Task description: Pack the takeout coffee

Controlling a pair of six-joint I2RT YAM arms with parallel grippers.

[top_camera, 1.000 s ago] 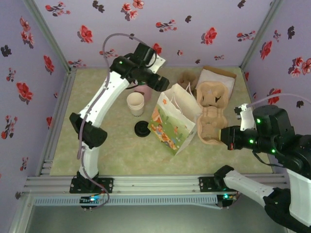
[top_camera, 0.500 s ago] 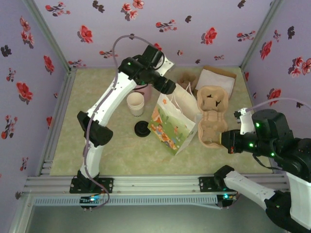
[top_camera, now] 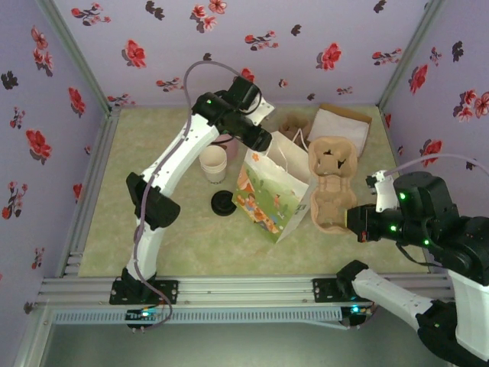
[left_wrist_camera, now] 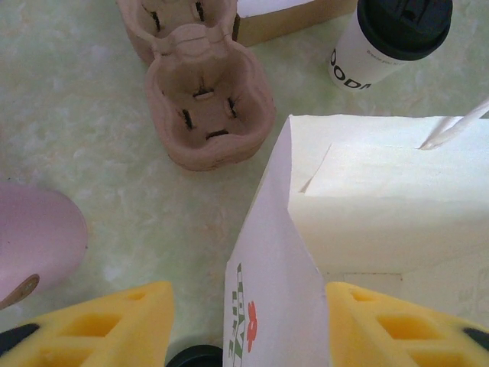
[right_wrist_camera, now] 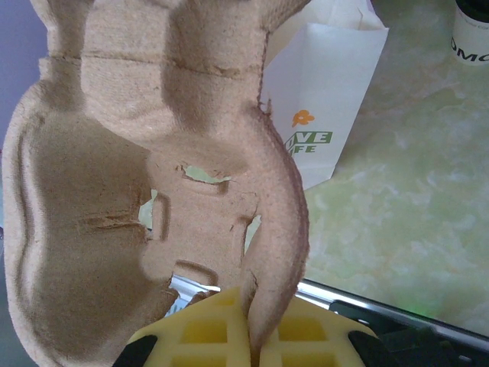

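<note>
The takeout coffee (left_wrist_camera: 390,38), a white paper cup with a black lid, stands beyond the white paper bag (left_wrist_camera: 367,206) and shows again in the right wrist view (right_wrist_camera: 470,34). My left gripper (left_wrist_camera: 248,329) hangs open over the bag's (top_camera: 273,191) left top edge. That folded edge sits between the yellow fingers (left_wrist_camera: 92,329), touching neither. My right gripper (right_wrist_camera: 256,336) is shut on the rim of a brown pulp carrier (right_wrist_camera: 153,153) and holds it up, tilted, to the right of the bag. From above, the carrier (top_camera: 332,180) leans beside the bag, with the right gripper (top_camera: 354,219) at its near end.
A second pulp carrier (left_wrist_camera: 202,107) lies behind the bag, next to a flat brown box (top_camera: 344,122). A cream cup stack (top_camera: 213,163), a pink cup (left_wrist_camera: 34,237) and a loose black lid (top_camera: 223,203) sit left of the bag. Flowered walls enclose the table.
My left gripper has swung right to the bag's top edge and its jaws have narrowed. The right gripper has held the carrier almost still.
</note>
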